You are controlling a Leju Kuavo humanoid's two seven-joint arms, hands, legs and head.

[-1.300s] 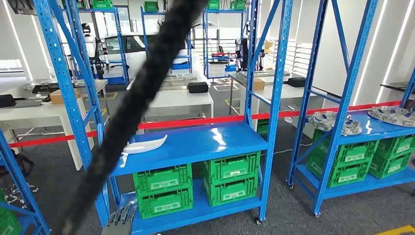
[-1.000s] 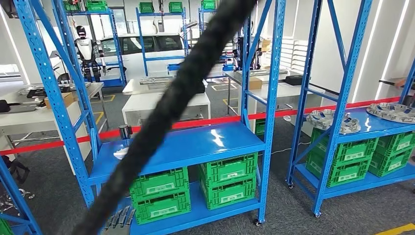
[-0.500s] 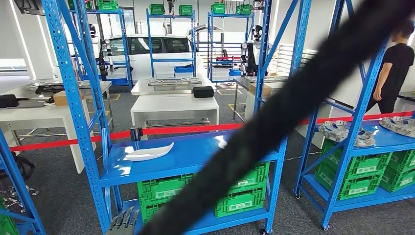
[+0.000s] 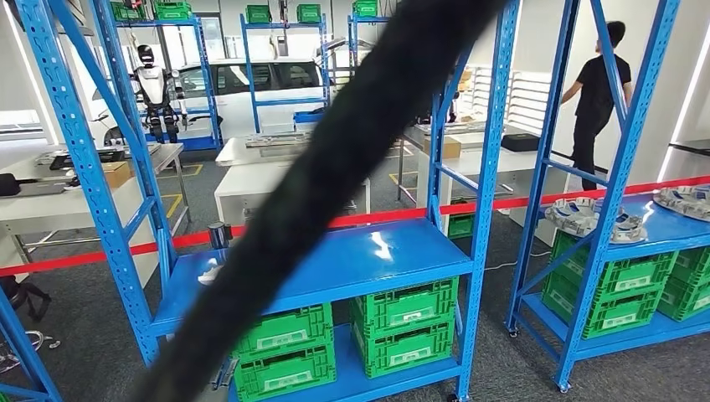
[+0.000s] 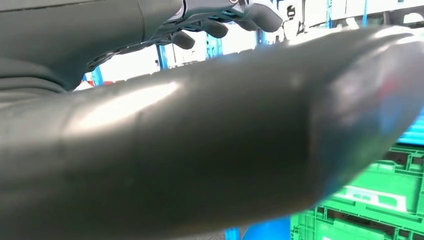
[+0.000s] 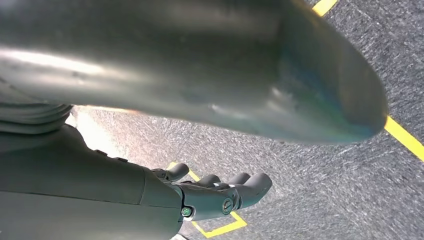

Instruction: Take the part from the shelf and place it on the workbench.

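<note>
Shelf (image 4: 393, 251): blue steel rack straight ahead in the head view; its glossy middle deck carries the part at the left end.
Cable (image 4: 335, 176): thick black band crossing the head view diagonally, very near the lens and blurred; it hides much of the deck's left half.
Crates (image 4: 402, 322): green, stacked in pairs on the bottom deck under the part's level.
Tabletop (image 4: 251, 176): white benches stand beyond the red barrier tape, well apart from the shelf; which one is the target workbench cannot be told.
Person (image 4: 599, 84): standing in the background on the right, behind the next rack, well clear of the part.
Left hand (image 5: 220, 17): holds nothing; fingers loosely extended and apart, pointed toward the rack, low beside the crates.
Right hand (image 6: 220, 190): holds nothing; fingers gently curved and apart, hanging over grey carpet with yellow floor lines.
Part (image 4: 209, 270): pale, shallow piece lying on the middle deck near the left upright; mostly screened by the cable, so its lie cannot be judged.
Step in hand: approach to the shelf; pick not yet begun.
Next move: judged to call for raising a hand to deck level, reaching between the uprights, and closing on the part's thin edge.
</note>
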